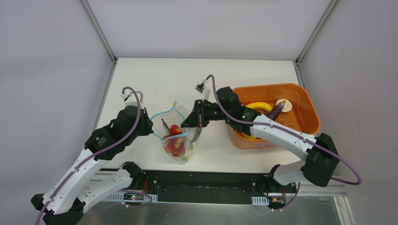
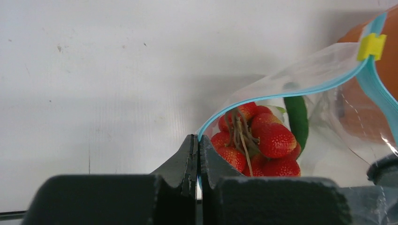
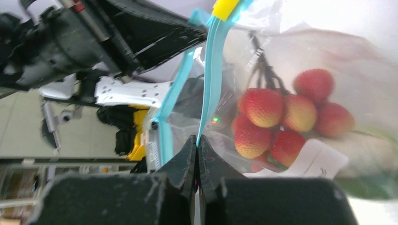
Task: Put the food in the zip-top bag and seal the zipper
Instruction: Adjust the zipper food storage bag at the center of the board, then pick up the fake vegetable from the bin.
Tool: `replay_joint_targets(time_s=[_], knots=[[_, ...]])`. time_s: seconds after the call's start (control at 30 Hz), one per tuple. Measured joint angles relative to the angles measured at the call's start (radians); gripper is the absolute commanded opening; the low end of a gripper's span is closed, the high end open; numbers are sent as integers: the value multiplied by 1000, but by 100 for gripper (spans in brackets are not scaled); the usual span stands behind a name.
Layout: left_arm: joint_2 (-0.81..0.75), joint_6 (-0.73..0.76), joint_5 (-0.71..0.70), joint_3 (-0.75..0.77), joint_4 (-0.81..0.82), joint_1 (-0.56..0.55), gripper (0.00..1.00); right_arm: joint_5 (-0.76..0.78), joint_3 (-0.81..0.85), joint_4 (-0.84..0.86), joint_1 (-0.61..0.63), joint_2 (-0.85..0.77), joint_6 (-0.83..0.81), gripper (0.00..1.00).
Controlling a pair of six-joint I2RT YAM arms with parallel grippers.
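Observation:
The clear zip-top bag [image 1: 177, 140] stands on the table with its mouth held open. Its blue zipper [image 1: 164, 115] forms a loop and carries a yellow slider [image 2: 371, 45]. My left gripper [image 1: 152, 129] is shut on the left side of the zipper strip [image 2: 281, 91], fingertips pinched [image 2: 197, 138]. My right gripper [image 1: 186, 124] is shut on the right side of the strip [image 3: 209, 84], fingertips pinched [image 3: 197, 138]. A bunch of red toy fruit [image 2: 274, 138] and a green piece [image 2: 298, 119] lie inside the bag; the fruit also shows in the right wrist view [image 3: 263, 108].
An orange tub [image 1: 300, 96] stands right of the bag and holds a yellow piece [image 1: 258, 107], a purple eggplant [image 1: 276, 110] and a white mushroom [image 1: 284, 104]. The bag has a white label [image 3: 319, 157]. White walls and a metal frame enclose the table.

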Motion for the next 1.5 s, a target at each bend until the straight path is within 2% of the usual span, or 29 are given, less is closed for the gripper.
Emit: replay_joint_targets(time_s=[0.13, 0.37, 0.53, 0.63, 0.8, 1.07, 1.13, 1.4, 1.5], knots=[[-39, -13, 0, -48, 23, 0, 0, 150, 17, -108, 11, 0, -40, 3], [-69, -21, 0, -47, 40, 0, 0, 213, 51, -143, 12, -1, -68, 4], [-72, -21, 1, -47, 41, 0, 0, 290, 54, -176, 13, 0, -69, 17], [-72, -21, 18, -45, 48, 0, 0, 295, 63, -195, 13, 0, -76, 35], [-70, -23, 62, -32, 67, 0, 0, 269, 103, -243, 13, -6, -101, 51], [-70, -24, 88, -28, 80, 0, 0, 282, 112, -285, 13, -182, -146, 58], [-70, -24, 91, -28, 80, 0, 0, 344, 112, -295, 13, -239, -160, 64], [-61, -24, 99, -19, 81, 0, 0, 854, 64, -426, -31, -391, -206, 77], [-60, -25, 100, -19, 87, 0, 0, 985, 49, -507, -131, -397, -214, 78]])
